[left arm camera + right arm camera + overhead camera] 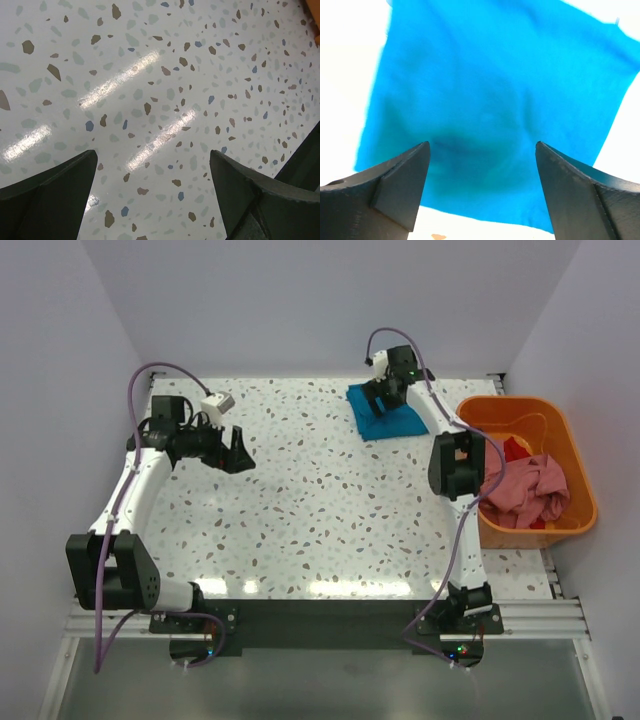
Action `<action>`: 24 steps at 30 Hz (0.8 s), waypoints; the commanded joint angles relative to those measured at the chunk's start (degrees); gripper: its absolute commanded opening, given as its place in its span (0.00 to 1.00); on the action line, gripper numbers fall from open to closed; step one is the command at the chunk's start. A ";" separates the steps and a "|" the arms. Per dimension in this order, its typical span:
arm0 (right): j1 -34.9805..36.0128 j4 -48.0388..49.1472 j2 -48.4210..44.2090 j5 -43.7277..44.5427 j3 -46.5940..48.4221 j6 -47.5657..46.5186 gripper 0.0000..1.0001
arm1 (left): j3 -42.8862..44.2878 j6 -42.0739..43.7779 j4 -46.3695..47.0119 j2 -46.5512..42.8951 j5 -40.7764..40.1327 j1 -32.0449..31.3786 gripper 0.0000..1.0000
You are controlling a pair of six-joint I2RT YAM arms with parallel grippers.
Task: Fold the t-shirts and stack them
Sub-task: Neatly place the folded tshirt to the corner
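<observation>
Speckled table (300,520): right hand (383,398) — spread wide, empty — hangs above folded teal t-shirt (400,425).

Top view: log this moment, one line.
folded teal-blue cloth t-shirt: back, just right of centre | right gripper: open over it | left gripper: open | pink, red cloth shirts: in orange plastic tub

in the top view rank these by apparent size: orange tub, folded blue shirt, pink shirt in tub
1. orange tub
2. pink shirt
3. folded blue shirt: partly covered
</observation>
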 commanded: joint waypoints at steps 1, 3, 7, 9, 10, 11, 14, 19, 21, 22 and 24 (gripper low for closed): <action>2.77 7.07 -9.62 -7.56 -0.17 2.96 0.90 | 1.15 0.42 0.18 -1.67 1.96 0.46 1.00; 3.74 8.13 -10.06 -10.38 -0.17 5.50 0.92 | 1.06 -0.20 0.27 -1.68 1.96 0.37 1.00; 6.90 9.80 -9.28 -13.73 -1.14 14.02 0.94 | 1.24 -1.16 0.36 -1.85 1.96 0.46 1.00; 7.96 9.97 -8.31 -14.88 -1.31 19.21 0.90 | 1.24 -1.52 0.27 -2.20 1.70 0.46 1.00; 8.14 9.89 -7.09 -15.14 -1.05 21.66 0.86 | 1.15 -1.60 0.27 -2.38 1.52 0.54 1.00; 8.23 9.54 -6.21 -16.01 -0.79 24.12 0.83 | 1.15 -1.78 0.18 -2.81 1.43 0.46 1.00; 8.32 8.39 -3.83 -15.24 0.44 26.95 0.70 | 1.15 -1.87 -0.43 -3.17 0.91 0.46 1.00; 8.40 10.67 -2.94 -11.37 -3.32 26.87 0.61 | 0.71 -1.87 -0.78 -3.78 0.47 0.81 1.00; 8.40 11.38 -2.60 -9.62 -4.73 26.52 0.62 | 0.80 -1.96 -0.78 -3.61 0.47 0.81 1.00; 8.49 11.55 -2.25 -9.00 -4.74 26.52 0.63 | 0.80 -1.96 -0.61 -3.61 0.47 0.81 1.00; 8.40 11.47 -0.93 -8.20 -4.31 25.82 0.64 | 0.80 -1.87 -0.69 -3.43 0.47 0.98 1.00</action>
